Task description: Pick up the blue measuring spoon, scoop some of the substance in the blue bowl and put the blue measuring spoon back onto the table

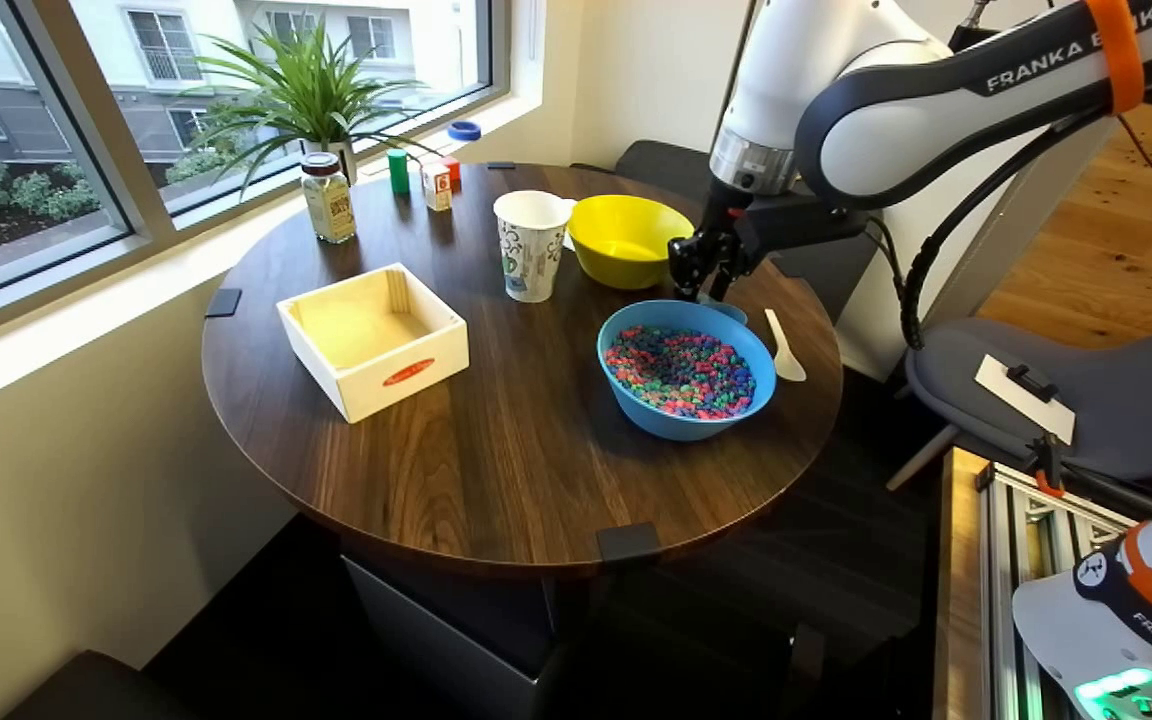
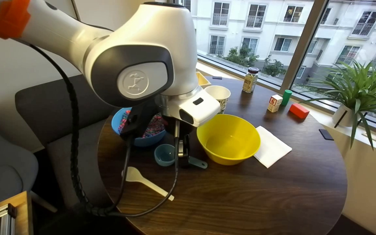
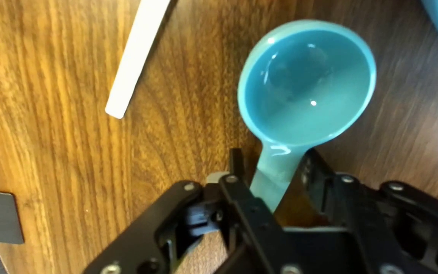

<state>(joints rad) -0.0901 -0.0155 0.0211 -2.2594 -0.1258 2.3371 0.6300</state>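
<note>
Blue measuring spoon (image 3: 302,99) is lying on the table (image 1: 516,450), scoop side up, toward the edge away from the windows (image 2: 266,36). Your gripper (image 3: 274,167) is down at it, fingers parted either side of the handle, and your wrist view shows slim gaps there. The blue bowl (image 1: 681,428), with colorful granules (image 1: 681,375) in it, is just beside the scoop, also toward that edge. You've got a pale spoon (image 2: 148,184) lying between the measuring spoon and the edge too. Yellow bowl (image 1: 616,268) is near the handle end, paper cup (image 1: 531,250) and white napkin (image 2: 271,147) just beside it. Over near the window edge you can see a jar (image 1: 328,205) and a red block (image 2: 299,111).
</note>
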